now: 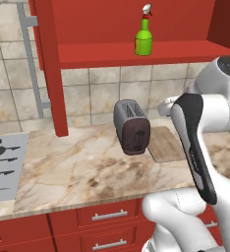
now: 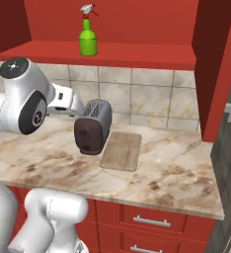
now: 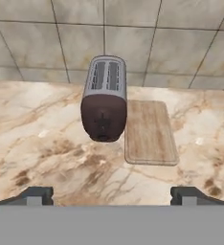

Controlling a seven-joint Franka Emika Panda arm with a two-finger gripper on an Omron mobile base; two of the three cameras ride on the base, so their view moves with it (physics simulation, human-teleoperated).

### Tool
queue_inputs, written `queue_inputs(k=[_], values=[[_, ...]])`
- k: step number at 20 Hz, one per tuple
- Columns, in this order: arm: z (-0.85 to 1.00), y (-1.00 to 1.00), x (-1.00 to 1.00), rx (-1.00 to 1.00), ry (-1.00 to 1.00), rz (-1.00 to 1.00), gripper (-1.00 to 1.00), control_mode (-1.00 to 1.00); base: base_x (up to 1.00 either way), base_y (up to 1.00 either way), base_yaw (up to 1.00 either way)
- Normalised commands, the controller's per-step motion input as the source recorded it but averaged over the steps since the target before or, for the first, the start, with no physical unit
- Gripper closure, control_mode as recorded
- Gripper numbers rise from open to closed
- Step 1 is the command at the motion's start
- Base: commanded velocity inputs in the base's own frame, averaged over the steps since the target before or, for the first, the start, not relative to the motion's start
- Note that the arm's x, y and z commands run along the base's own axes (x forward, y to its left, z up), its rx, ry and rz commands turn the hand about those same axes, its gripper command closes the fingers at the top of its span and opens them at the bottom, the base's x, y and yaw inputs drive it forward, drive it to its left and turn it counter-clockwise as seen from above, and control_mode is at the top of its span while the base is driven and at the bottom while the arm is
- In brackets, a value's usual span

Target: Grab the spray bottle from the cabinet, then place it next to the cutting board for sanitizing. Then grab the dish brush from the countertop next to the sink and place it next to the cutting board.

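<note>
Spray bottle (image 1: 144,34) sits upright on the red shelf of the cabinet (image 1: 136,51), door swung open, well above the counter. The gripper (image 3: 112,195) hangs low over the countertop (image 1: 87,167) with its jaws spread wide and nothing between them, pointing at the toaster (image 3: 104,98) and the cutting board (image 3: 149,131), not at the bottle.

What could go wrong imo: the arm has a big climb to reach that shelf, and the shelf edge sticks out, so a lazy path probably clips the underside or the front lip. Bottle is tall w/ a narrow neck and a trigger nozzle on top. Grab too high and it likely tips or twists; nudge it sideways and it could fall off the shelf. Toaster stands right beside the board, touching or nearly, so the drop spot on that side is tight. The free side of the board looks safer.

Surface: beige marbled stone, flat, mostly bare. Tiled backsplash (image 2: 152,94) behind, red drawers (image 2: 147,222) below w/ grey handles, stovetop (image 1: 4,167) off at the counter's end in the left base view.
</note>
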Motion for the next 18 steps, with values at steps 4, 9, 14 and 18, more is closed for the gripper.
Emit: queue_inputs(k=[4, 9, 14, 18], values=[[0.67, 0.00, -0.66, 0.00, -0.74, 0.00, -1.00, -1.00, 0.00, 0.00, 0.00], [0.74, 0.00, -0.44, 0.00, -0.64, 0.00, -1.00, -1.00, 0.00, 0.00, 0.00], [0.79, 0.00, -0.11, 0.00, -0.42, 0.00, -1.00, -1.00, 0.00, 0.00, 0.00], [0.69, 0.00, 0.00, 0.00, -0.29, 0.00, -1.00, -1.00, 0.00, 0.00, 0.00]])
